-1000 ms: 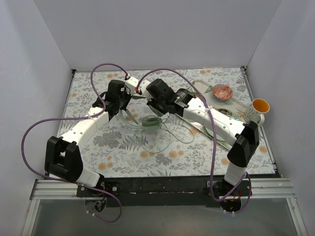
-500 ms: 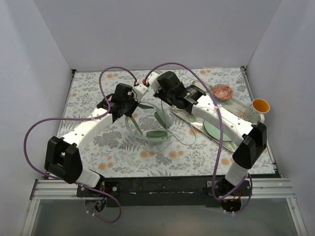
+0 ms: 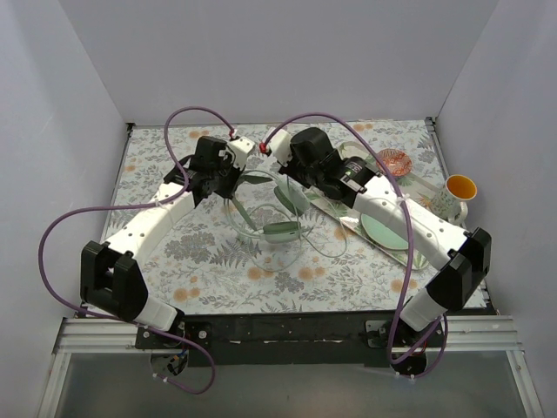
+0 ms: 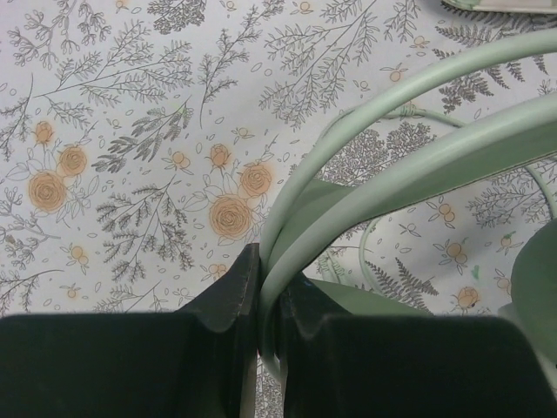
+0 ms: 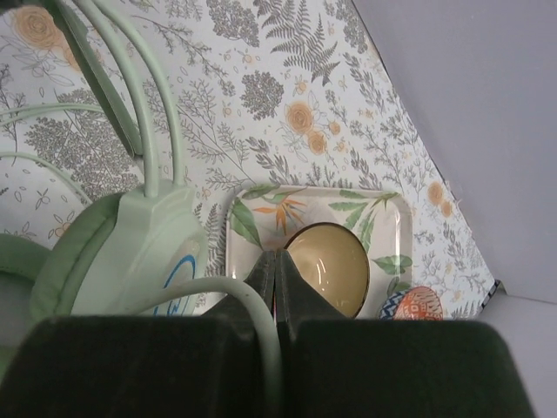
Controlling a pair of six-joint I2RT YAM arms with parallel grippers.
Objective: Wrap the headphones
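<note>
Headphones (image 3: pixel 280 228) mid-table (image 3: pixel 348 272) between both arms, left gripper (image 4: pixel 270 280) clenched on headband (image 4: pixel 409 172), right gripper (image 5: pixel 275 266) pinched tight on thin cable (image 5: pixel 216 286), ear cup (image 5: pixel 130 252) near tray (image 5: pixel 387 209)

The top camera sits high behind the arm bases and looks down from well back on the whole flowered table (image 3: pixel 218 279) and the walls around it. The left wrist camera faces down, close over the left gripper (image 4: pixel 268 266), with the headphones (image 4: pixel 435 165) near its lens. The right wrist camera looks past the right gripper (image 5: pixel 275 257) toward the tray (image 5: pixel 383 213) by the far wall. All three views share the headphones and the flowered cloth.
</note>
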